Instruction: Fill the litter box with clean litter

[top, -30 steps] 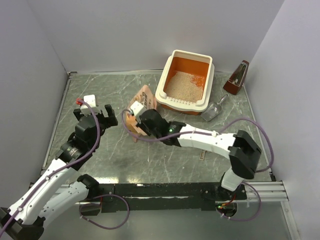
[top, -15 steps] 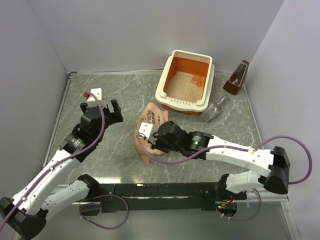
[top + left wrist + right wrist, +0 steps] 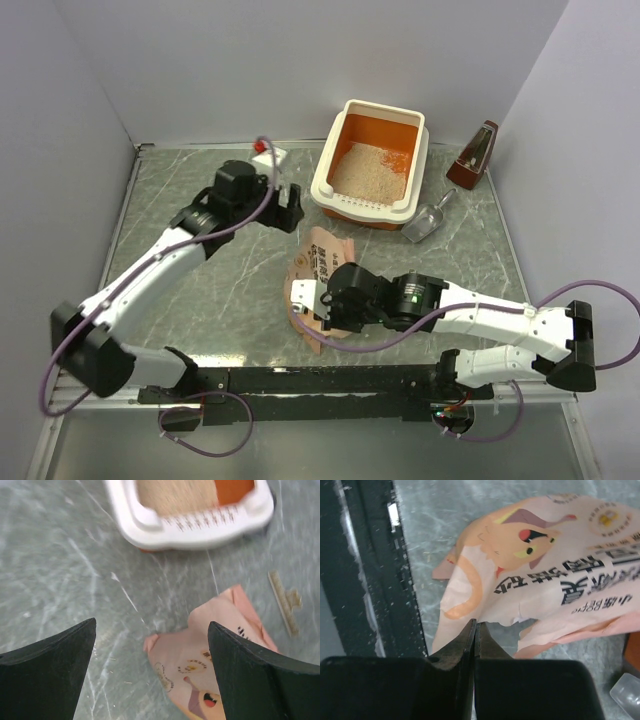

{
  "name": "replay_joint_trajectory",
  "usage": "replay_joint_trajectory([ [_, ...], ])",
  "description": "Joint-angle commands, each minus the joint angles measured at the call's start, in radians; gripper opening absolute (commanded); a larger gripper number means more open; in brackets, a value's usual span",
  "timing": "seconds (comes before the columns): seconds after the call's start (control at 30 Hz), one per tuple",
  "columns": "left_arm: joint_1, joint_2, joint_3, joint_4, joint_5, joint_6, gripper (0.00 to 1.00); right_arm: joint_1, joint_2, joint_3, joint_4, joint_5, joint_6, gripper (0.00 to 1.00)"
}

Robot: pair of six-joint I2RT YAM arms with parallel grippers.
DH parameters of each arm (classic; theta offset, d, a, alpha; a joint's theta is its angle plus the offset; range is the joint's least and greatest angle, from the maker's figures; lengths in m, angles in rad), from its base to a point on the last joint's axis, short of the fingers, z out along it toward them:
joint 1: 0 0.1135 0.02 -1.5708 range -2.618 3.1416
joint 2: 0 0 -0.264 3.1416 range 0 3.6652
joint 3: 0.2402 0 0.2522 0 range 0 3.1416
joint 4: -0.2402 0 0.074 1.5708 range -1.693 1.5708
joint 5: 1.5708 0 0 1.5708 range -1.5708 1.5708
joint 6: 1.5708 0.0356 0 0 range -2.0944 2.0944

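The litter box [image 3: 322, 182] stands at the back right, cream rim, orange inside. Pale beige clean litter [image 3: 365, 168] covers most of its floor; both show blurred at the top of the left wrist view, box [image 3: 200, 530] and litter [image 3: 175, 492]. The peach-pink cat-print bag [image 3: 325, 262] is held up off the table by my right gripper in front of the box. My right gripper [image 3: 312, 305] is shut, its tips pinched at the bag's torn edge [image 3: 545, 555] near the table's front rail [image 3: 476, 624]. My left gripper [image 3: 285, 208] is open and empty, left of the box, above the bag's far corner [image 3: 151, 625].
A clear plastic scoop [image 3: 428, 222] lies right of the box's front corner. A brown pyramid-shaped object [image 3: 474, 155] stands at the back right. A small beige strip [image 3: 285, 600] lies on the table beside the bag. Grey walls close in three sides.
My right gripper has pulled the bag from beside the box toward the near edge. My left arm has swung from the left side to the box's left corner, still open.
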Motion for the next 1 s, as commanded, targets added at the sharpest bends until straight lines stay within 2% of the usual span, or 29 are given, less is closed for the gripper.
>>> replay_joint_trajectory([
  [0.0, 0.002, 0.151, 0.095, -0.071, 0.274, 0.153, 0.97, 0.058, -0.060, 0.006, -0.058, -0.042, 0.000, 0.00],
  [0.17, 0.005, 0.298, 0.211, -0.083, 0.427, 0.243, 0.97, 0.086, -0.101, -0.030, -0.026, -0.065, 0.016, 0.00],
  [0.23, 0.012, 0.349, 0.286, -0.135, 0.478, 0.289, 0.97, 0.099, -0.109, -0.039, -0.021, -0.080, 0.023, 0.00],
  [0.4, 0.036, 0.462, 0.369, -0.157, 0.700, 0.356, 0.97, 0.123, -0.108, -0.070, 0.008, -0.109, 0.029, 0.00],
  [0.6, 0.037, 0.597, 0.497, -0.342, 0.934, 0.500, 0.97, 0.127, -0.101, -0.080, 0.015, -0.108, 0.026, 0.00],
  [0.77, 0.037, 0.686, 0.575, -0.459, 1.025, 0.609, 0.97, 0.129, -0.101, -0.076, 0.014, -0.108, 0.024, 0.00],
  [0.97, 0.013, 0.751, 0.624, -0.533, 1.031, 0.642, 0.97, 0.127, -0.100, -0.083, 0.017, -0.106, 0.030, 0.00],
])
